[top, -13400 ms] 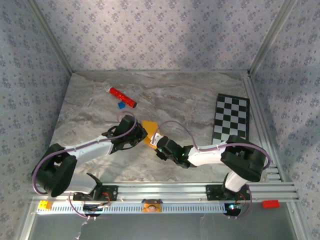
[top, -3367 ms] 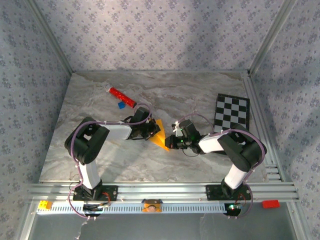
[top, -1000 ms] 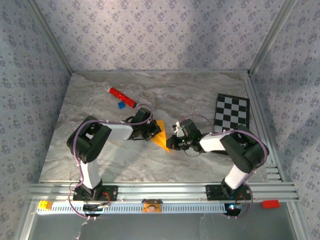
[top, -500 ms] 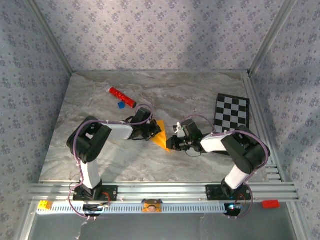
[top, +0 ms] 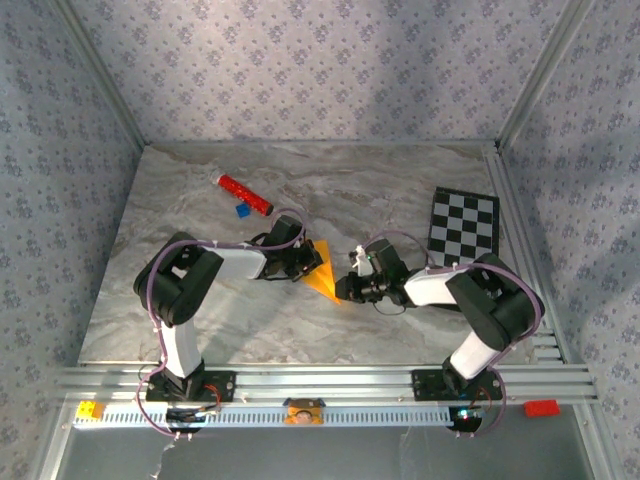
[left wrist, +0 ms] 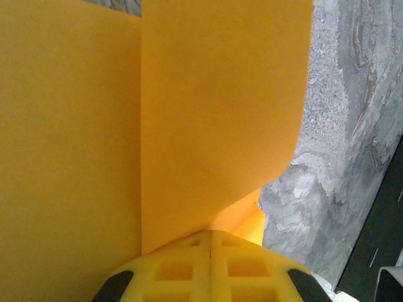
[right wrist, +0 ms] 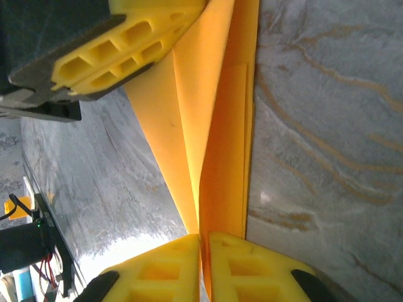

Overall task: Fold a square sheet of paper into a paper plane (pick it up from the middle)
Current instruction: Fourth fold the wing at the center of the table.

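Near the middle of the grey marbled worktop [top: 200, 320], a little toward its near edge, the thin orange-yellow square sheet of paper [top: 322, 276] sits folded into a pointed triangle. Its tip aims at the near edge, and in the wrist views one flap stands up off the layers beneath. Over the last second the paper has kept its place, while the right gripper [top: 346, 289] has slid slightly toward the right edge along the paper's long side. The left gripper [top: 306, 265] has not moved. The left fingers are pressed together and pinch the raised flap at its base. The right fingers are all but together, and the folded edge runs into the thin slit between them, so we read that claw as clamped on the fold, perhaps only lightly. We judge that the right gripper is drawing along the crease to sharpen it while the left one anchors the sheet. That would put the folding part-way along, since the shape is still a broad wedge and not yet a slim dart with a centre crease. Counting outward, we find one sheet of paper and two grippers on it, one at each side. Toward the far left corner lies one red plastic cylinder [top: 245, 195], with one small blue block [top: 242, 211] just beside it on its near side. One black-and-white checkered board [top: 465, 238] lies along the right edge, well apart from the paper.
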Controlling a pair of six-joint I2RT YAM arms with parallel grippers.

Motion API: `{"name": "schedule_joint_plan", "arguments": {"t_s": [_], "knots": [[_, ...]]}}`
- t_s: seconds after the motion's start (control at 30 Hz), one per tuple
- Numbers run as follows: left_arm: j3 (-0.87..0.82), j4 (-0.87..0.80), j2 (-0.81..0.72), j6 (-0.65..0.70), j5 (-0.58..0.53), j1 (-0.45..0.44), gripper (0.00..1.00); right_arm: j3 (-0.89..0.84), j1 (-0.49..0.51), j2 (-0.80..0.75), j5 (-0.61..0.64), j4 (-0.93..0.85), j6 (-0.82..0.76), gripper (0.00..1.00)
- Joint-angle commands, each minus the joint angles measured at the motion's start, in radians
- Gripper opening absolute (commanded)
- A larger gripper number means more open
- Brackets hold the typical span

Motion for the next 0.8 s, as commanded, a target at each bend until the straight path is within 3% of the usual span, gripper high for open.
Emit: {"name": "schedule_joint_plan", "arguments": {"t_s": [0.0, 0.27, 0.53, 0.77], "knots": [[-0.006, -0.066, 0.042, 0.011, -0.039, 0.001, 0.01, -0.017, -0.002, -0.021, -0.018, -0.084, -0.024, 0.15], [-0.006, -0.064, 0.041, 0.01, -0.037, 0.0, 0.01, -0.02, 0.003, 0.005, 0.021, -0.138, -0.073, 0.17], [-0.004, -0.065, 0.041, 0.01, -0.037, -0.001, 0.01, -0.036, -0.005, 0.019, -0.005, -0.089, -0.044, 0.02], [-0.004, -0.064, 0.042, 0.008, -0.037, -0.001, 0.01, -0.039, -0.01, -0.005, -0.016, -0.096, -0.045, 0.14]]}}
